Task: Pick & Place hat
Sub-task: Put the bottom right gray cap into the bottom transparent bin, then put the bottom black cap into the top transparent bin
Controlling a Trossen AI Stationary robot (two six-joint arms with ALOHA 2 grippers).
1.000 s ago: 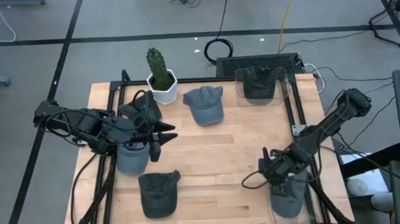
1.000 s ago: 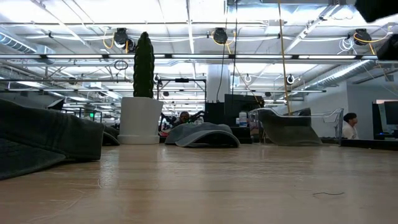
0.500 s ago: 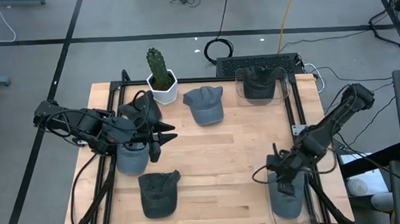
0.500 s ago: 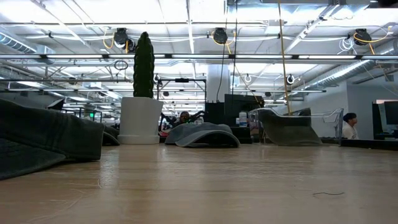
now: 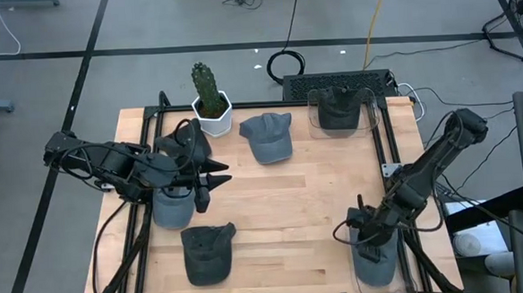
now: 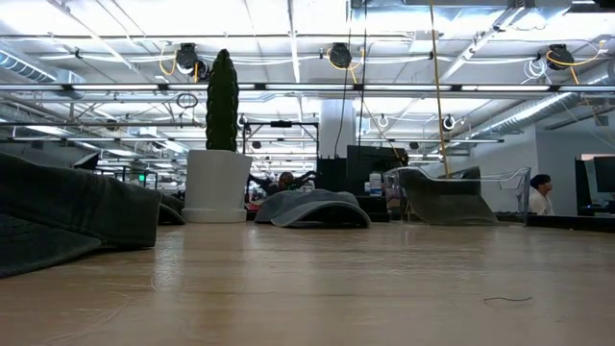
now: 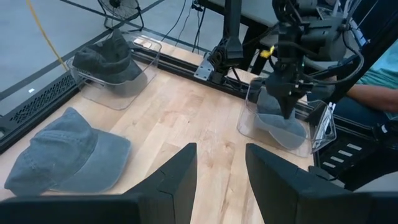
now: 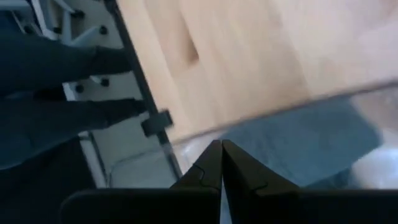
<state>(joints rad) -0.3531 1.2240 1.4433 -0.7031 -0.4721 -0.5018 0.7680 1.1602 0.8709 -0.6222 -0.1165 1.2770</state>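
A grey-blue hat [image 5: 376,262] lies in a clear bin [image 5: 362,278] at the table's near right corner. My right gripper [image 5: 370,240] is shut and points down into this bin, just over the hat; it also shows in the left wrist view [image 7: 288,113]. My left gripper [image 5: 214,188] is open and empty at the table's left, above another grey-blue hat [image 5: 172,207]. A grey-blue hat [image 5: 267,135] lies crown up at the far middle. A dark hat [image 5: 206,253] lies at the near left. My right gripper points its shut fingertips [image 7: 289,109] down at the crown of the hat [image 7: 283,127] in the bin. I cannot tell whether they touch it.
A cactus in a white pot [image 5: 212,107] stands at the far left. A second clear bin [image 5: 361,121] at the far right holds a dark hat [image 5: 336,108]. Another dark hat [image 5: 186,140] lies beside the left arm. Black frame rails [image 5: 389,140] run along both table sides. Bare wood [image 5: 292,208] lies in the middle.
My right gripper has gone a little toward the table's near edge and up, farther over the near right bin. The hat in the bin has stayed where it was.
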